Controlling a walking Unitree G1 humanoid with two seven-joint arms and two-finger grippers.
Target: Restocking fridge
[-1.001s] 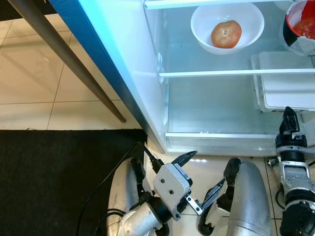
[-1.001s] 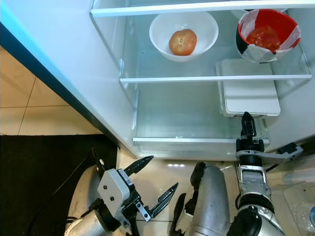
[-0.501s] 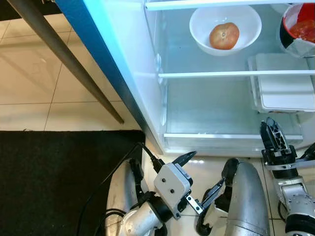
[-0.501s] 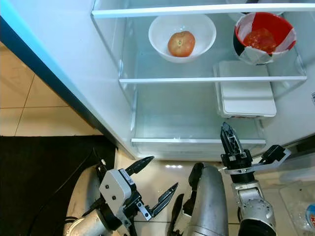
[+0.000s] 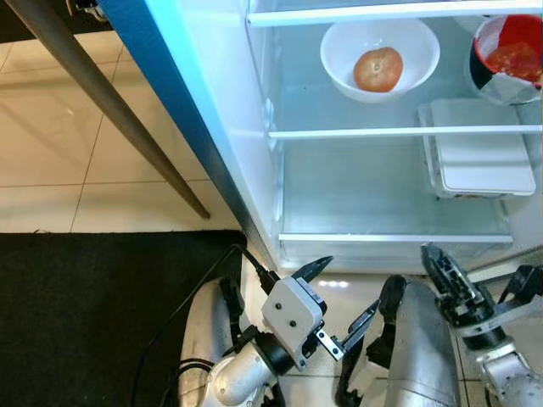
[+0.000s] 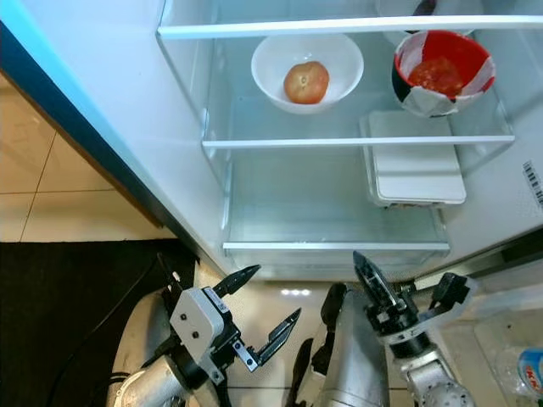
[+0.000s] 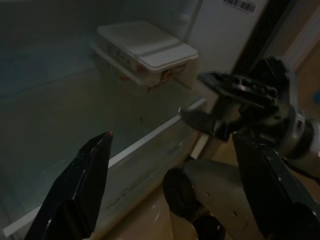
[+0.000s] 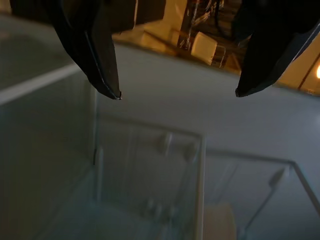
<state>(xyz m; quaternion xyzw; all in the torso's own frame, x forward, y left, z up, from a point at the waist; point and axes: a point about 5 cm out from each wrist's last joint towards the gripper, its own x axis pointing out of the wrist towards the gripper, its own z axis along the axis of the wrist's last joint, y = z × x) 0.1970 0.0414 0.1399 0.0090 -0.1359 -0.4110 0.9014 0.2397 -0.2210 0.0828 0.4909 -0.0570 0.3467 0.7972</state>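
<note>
The fridge (image 6: 127, 102) is seen open. Both grippers are held low before its bottom shelf (image 6: 335, 246), the left gripper (image 5: 339, 292) and right gripper (image 6: 405, 284) each spread wide and empty. On the shelf above, a bowl (image 6: 276, 59) with a tomato (image 6: 307, 81) is seen; beside it a red bowl (image 6: 441, 75); below, a white box (image 6: 416, 165).

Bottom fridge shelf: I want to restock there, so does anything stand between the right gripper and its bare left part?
Nothing visible does. The right gripper, open and empty, hangs before the bottom shelf; the white lidded container sits at that shelf's right side.
</note>
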